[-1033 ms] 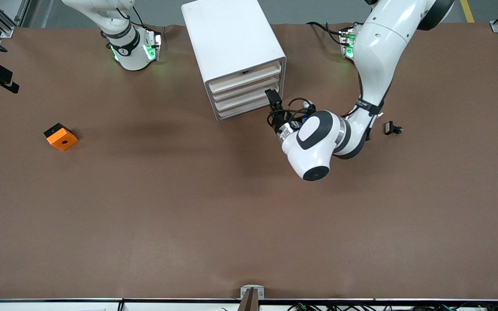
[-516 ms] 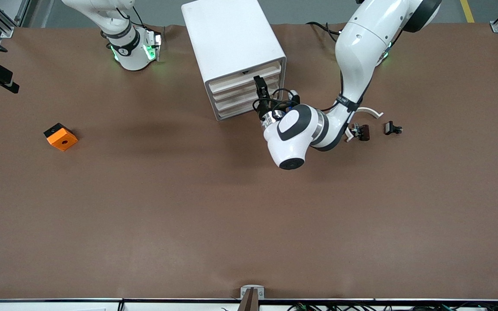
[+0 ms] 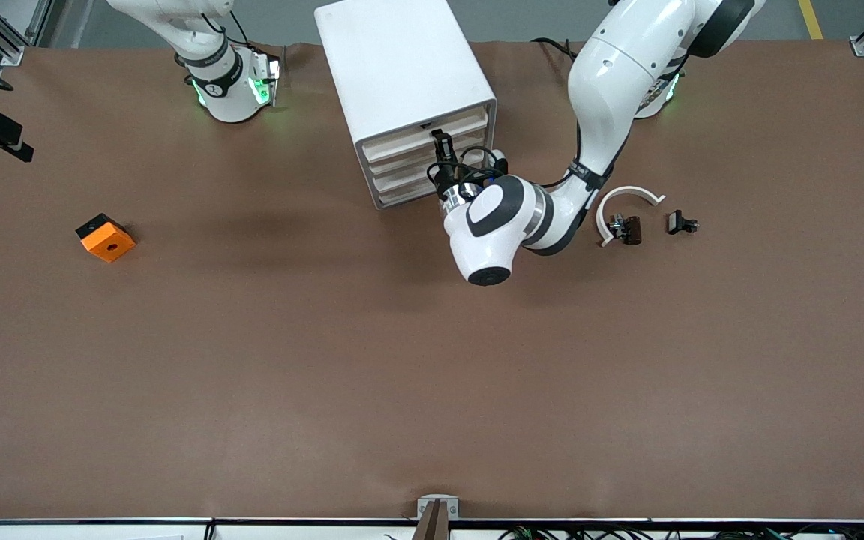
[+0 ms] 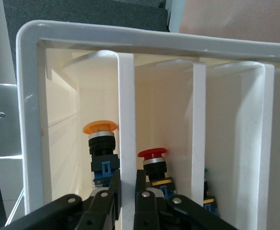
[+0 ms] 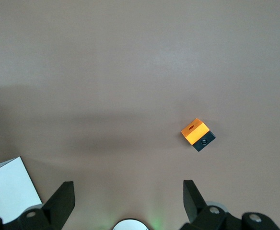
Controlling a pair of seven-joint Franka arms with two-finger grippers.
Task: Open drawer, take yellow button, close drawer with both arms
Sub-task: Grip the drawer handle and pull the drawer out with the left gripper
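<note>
The left claw (image 3: 441, 142) is at the front of the white cabinet (image 3: 402, 67), right at the top drawer (image 3: 426, 135). In the left wrist view its two fingers (image 4: 106, 203) sit one on each side of the drawer's thin front edge, so the left claw is clenched on the drawer. The drawer looks pushed in, or nearly so, in the front view. Inside it stands the button (image 4: 100, 143), with a round orange cap on a black body. A red-capped button (image 4: 153, 165) stands in the next drawer. The right arm waits near its base, and its right claw (image 5: 125, 203) hangs wide apart, released, high over the bench (image 3: 327, 360). An orange block (image 3: 105, 237) lies on the bench toward the right arm's end. A white curved piece (image 3: 623, 201) and two small black clips (image 3: 681, 222) lie toward the left arm's end.
</note>
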